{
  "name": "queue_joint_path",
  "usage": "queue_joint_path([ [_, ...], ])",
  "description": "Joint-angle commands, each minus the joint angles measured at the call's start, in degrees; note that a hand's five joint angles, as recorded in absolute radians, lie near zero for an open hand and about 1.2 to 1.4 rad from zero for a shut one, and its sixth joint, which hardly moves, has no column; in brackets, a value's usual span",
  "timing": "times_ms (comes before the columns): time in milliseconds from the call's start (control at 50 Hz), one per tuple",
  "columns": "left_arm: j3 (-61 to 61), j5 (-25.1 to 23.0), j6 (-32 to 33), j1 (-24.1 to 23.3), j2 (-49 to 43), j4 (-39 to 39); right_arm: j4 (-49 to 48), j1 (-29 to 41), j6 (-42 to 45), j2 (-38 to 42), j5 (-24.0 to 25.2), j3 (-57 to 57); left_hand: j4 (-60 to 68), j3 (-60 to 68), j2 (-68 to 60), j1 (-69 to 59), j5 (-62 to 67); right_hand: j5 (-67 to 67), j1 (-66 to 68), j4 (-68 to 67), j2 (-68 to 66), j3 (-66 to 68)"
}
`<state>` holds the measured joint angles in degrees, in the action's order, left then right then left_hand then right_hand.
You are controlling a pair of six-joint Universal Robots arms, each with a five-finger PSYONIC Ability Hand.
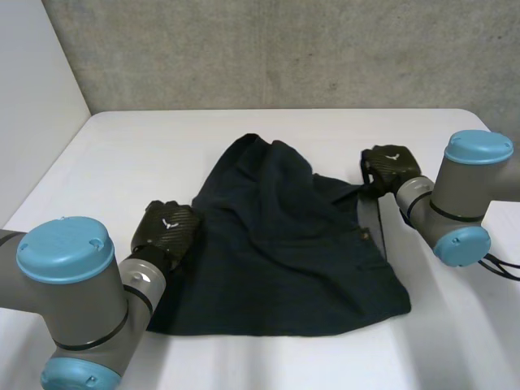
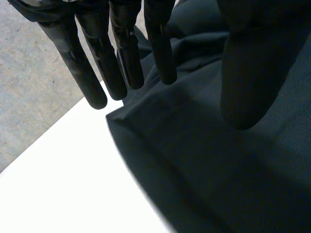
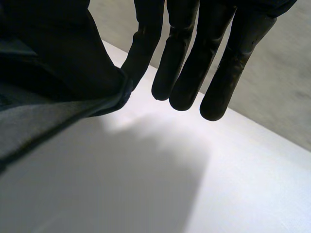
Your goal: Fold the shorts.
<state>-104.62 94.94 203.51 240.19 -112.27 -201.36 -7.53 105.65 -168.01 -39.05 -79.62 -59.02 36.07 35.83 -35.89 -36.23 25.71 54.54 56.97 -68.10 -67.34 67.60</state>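
Plainly two black hands, smooth and hard-shelled. On the left hand (image 2: 121, 53), fingers straight and relaxed over the left edge of the shorts (image 1: 284, 252), holding nothing. On the right hand (image 3: 194, 63), the right edge pinched between thumb and straight fingers, raised off the tabletop (image 1: 146, 146), paler grey inner face showing. One pair of dark navy shorts, soft, creased, spread mid-tabletop between the hands. One smooth white tabletop, rough concrete wall (image 1: 284, 49) behind.
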Motion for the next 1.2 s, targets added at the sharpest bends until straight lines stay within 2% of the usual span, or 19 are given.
queue_joint_path([
  [20,-0.05,-0.02,-0.05,0.01,0.04,0.00,6.73,-0.01,-1.35,1.61,-5.46,2.51,4.92,5.17,-5.11,-4.76,5.28,-17.03,-9.46,20.59,19.83,-20.09],
  [80,-0.05,-0.02,-0.05,-0.07,-0.05,-0.09,7.26,0.08,-2.05,0.82,-3.36,1.81,4.42,4.67,-4.61,-4.26,4.78,-38.75,-31.18,42.31,41.55,-41.82],
  [240,-0.05,-0.02,-0.05,0.01,0.04,0.00,5.34,0.08,-1.18,-2.44,5.51,-2.23,2.41,2.65,-2.60,-2.25,2.77,-35.80,-28.23,39.36,38.60,-38.86],
  [460,-0.14,-0.11,-0.05,0.01,0.04,-0.09,3.40,1.57,2.69,-1.38,11.93,-2.94,0.56,0.80,-0.74,-0.40,0.92,-25.03,-17.46,28.59,27.83,-28.10],
  [540,-0.14,-0.11,-0.05,0.01,0.12,-0.09,2.96,3.94,3.13,-3.39,20.09,-4.87,-0.79,-0.55,0.61,0.95,-0.43,-24.01,-16.44,27.57,26.81,-27.07],
  [640,-0.06,-0.11,-0.05,0.10,0.04,-0.09,2.69,6.93,3.83,-6.74,26.26,-6.37,-1.30,-1.05,1.11,1.46,-0.94,-24.35,-16.78,27.91,27.15,-27.41],
  [800,-0.05,-0.11,-0.05,0.19,0.39,-0.09,3.75,13.61,3.83,-6.40,26.71,-5.67,-2.14,-1.90,1.95,2.30,-1.78,-26.02,-18.46,29.58,28.82,-29.09],
  [980,-0.05,-0.11,-0.14,0.19,0.48,-0.09,5.85,15.28,5.14,-3.05,23.99,-4.88,-2.14,-1.90,1.95,2.30,-1.78,-28.88,-21.31,32.44,31.68,-31.95],
  [1120,-0.05,-0.11,-0.14,0.19,0.48,-0.09,7.88,16.43,6.03,-6.39,23.63,-4.44,-2.14,-1.90,1.95,2.30,-1.78,-31.91,-24.34,35.47,34.71,-34.98],
  [1200,-0.05,-0.11,-0.14,0.19,0.48,-0.09,9.28,16.08,5.15,-9.73,19.87,-3.65,-2.14,-1.90,1.95,2.30,-1.78,-32.75,-25.18,36.31,35.55,-35.82],
])
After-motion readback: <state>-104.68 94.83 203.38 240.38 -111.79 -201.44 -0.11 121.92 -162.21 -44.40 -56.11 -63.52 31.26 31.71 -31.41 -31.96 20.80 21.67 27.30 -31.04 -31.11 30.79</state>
